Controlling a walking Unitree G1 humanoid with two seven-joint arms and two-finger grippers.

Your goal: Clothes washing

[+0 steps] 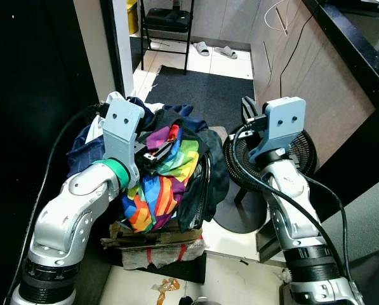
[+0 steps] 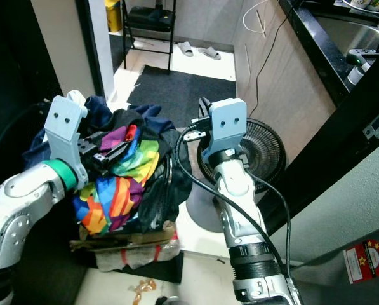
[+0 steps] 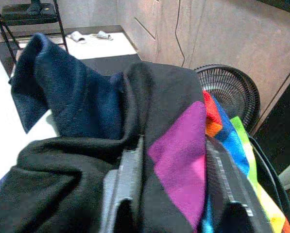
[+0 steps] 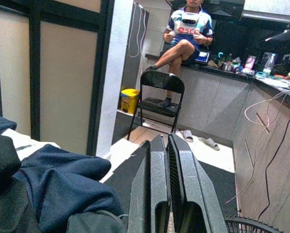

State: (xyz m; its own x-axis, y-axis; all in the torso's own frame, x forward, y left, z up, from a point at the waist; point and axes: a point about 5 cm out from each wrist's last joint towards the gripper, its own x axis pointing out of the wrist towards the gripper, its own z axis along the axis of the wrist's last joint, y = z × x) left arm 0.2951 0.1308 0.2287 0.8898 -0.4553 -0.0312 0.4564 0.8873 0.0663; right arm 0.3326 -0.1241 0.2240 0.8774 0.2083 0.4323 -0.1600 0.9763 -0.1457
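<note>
A heap of clothes sits on a cardboard box (image 1: 154, 240): a rainbow-striped garment (image 1: 160, 184) on top, a dark blue one (image 1: 87, 143) at the back left, a black one (image 1: 199, 190) hanging on the right. My left gripper (image 1: 156, 152) is pushed into the top of the heap, open around the rainbow garment; its purple and black folds lie between the fingers (image 3: 125, 179) in the left wrist view. My right gripper (image 1: 247, 109) hovers to the right of the heap, above a fan, shut with nothing in it (image 4: 166, 141).
A black floor fan (image 1: 303, 152) stands right beside the heap, under my right arm. Wooden cabinets (image 1: 316, 76) run along the right. Beyond lie a dark mat (image 1: 208, 89), slippers (image 1: 226, 52) and a folding chair (image 1: 167, 19). A person (image 4: 186, 34) sits on the far counter.
</note>
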